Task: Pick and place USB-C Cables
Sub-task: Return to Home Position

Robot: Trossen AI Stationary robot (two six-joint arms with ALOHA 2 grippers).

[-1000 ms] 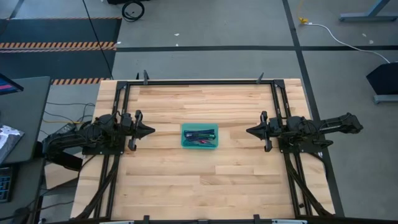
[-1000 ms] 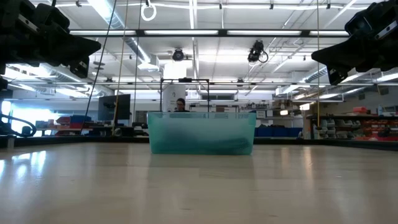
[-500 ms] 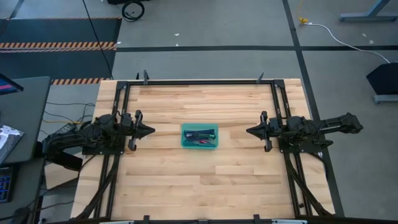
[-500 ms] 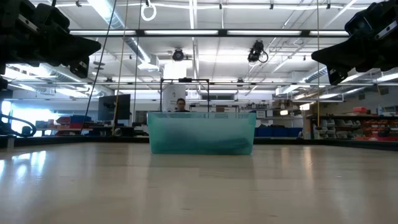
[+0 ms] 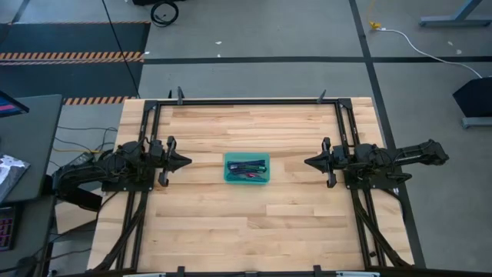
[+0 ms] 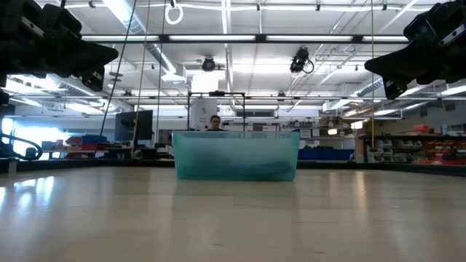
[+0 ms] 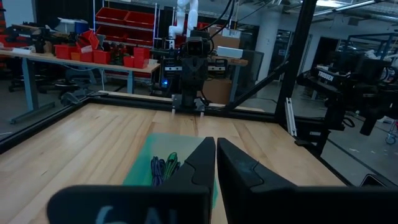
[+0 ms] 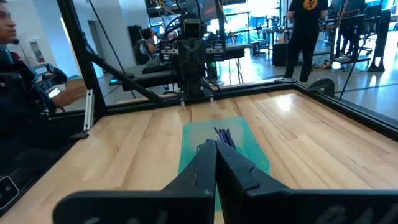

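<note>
A teal plastic tray [image 5: 247, 168] stands at the middle of the wooden table; it also shows in the low view [image 6: 237, 155]. Several small coiled USB-C cables [image 5: 247, 167] lie inside it, dark green, blue-purple and maroon among them; some show in the left wrist view [image 7: 163, 168] and the right wrist view [image 8: 224, 137]. My left gripper [image 5: 187, 161] hovers left of the tray, shut and empty, its tips together [image 7: 216, 146]. My right gripper [image 5: 307, 161] hovers right of the tray, shut and empty [image 8: 215, 148]. Both point at the tray.
Black frame rails [image 5: 254, 101] run along the table's far edge and both sides. A long white cable with a yellow end [image 5: 400, 35] lies on the floor beyond the table. People stand in the room behind [image 8: 306, 28]. Bare wood lies all around the tray.
</note>
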